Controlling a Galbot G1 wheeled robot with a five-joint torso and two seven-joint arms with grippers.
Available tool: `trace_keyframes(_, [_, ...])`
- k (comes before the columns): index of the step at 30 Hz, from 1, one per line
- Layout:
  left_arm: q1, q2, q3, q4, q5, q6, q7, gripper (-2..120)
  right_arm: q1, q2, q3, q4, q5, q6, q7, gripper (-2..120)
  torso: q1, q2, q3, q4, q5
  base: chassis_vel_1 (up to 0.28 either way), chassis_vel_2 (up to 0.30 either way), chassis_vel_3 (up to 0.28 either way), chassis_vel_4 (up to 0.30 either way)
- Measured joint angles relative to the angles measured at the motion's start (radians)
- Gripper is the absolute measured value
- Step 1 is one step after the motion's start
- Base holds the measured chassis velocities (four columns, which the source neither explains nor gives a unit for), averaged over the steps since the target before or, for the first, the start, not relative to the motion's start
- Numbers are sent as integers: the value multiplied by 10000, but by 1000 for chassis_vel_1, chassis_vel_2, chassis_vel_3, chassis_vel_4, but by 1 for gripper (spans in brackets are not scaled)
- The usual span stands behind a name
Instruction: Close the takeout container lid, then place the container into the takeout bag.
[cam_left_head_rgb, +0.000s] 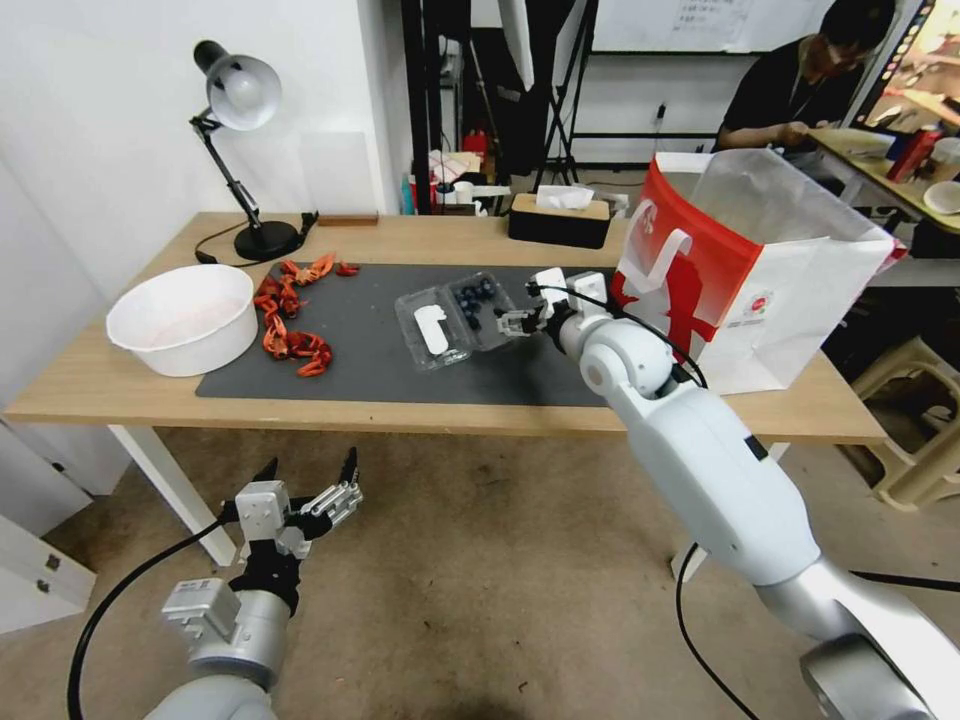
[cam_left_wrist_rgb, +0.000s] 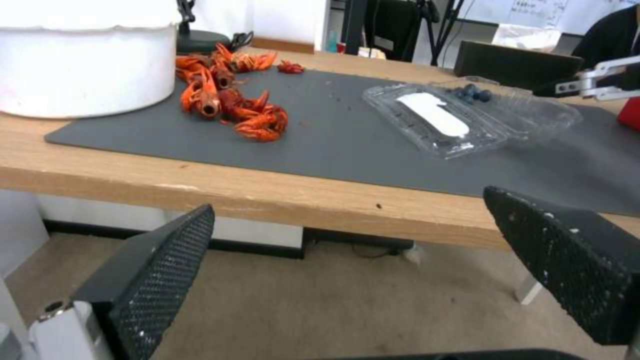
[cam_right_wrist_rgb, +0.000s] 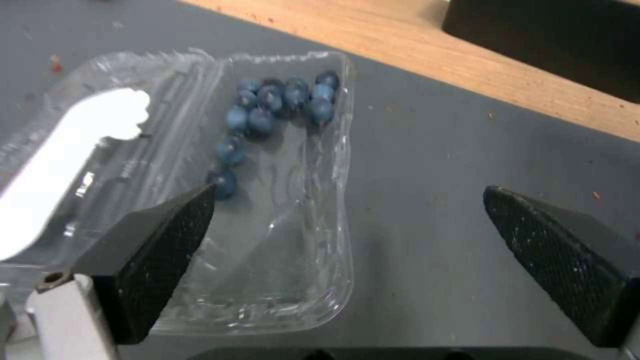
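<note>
From the head camera, the takeout container (cam_left_head_rgb: 458, 319) lies open on the dark mat (cam_left_head_rgb: 380, 350), its lid (cam_left_head_rgb: 431, 329) folded flat beside the berry tray, white oblong label up; no writing on it can be read. The takeout bag (cam_left_head_rgb: 745, 270) stands upright at the table's right end, a small red logo on its white side. The right gripper (cam_left_head_rgb: 516, 321) hovers at the tray's right edge, fingers spread. The left gripper (cam_left_head_rgb: 310, 472) is held in front of the table's near edge, fingers apart.

From the left wrist, the lid (cam_left_wrist_rgb: 433, 117) and white bowl (cam_left_wrist_rgb: 83, 70) sit on the table, crayfish (cam_left_wrist_rgb: 230, 102) between them.

From the right wrist, blueberries (cam_right_wrist_rgb: 273, 112) cluster in one corner of the clear tray, one open finger (cam_right_wrist_rgb: 157, 250) over it.
</note>
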Motion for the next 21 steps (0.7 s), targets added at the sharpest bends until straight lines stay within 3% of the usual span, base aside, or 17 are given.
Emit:
trace_keyframes(14, [26, 0, -35, 48, 4, -150, 14, 100, 511, 152, -421, -958, -247, 28, -70, 100, 0, 0, 0, 1, 0, 0, 0, 0, 0])
trace_keyframes(21, [47, -62, -14, 84, 46, -236, 15, 100, 761, 115, -455, -1342, 259, 41, -220, 100, 0, 0, 0, 1, 1, 0, 0, 0, 0])
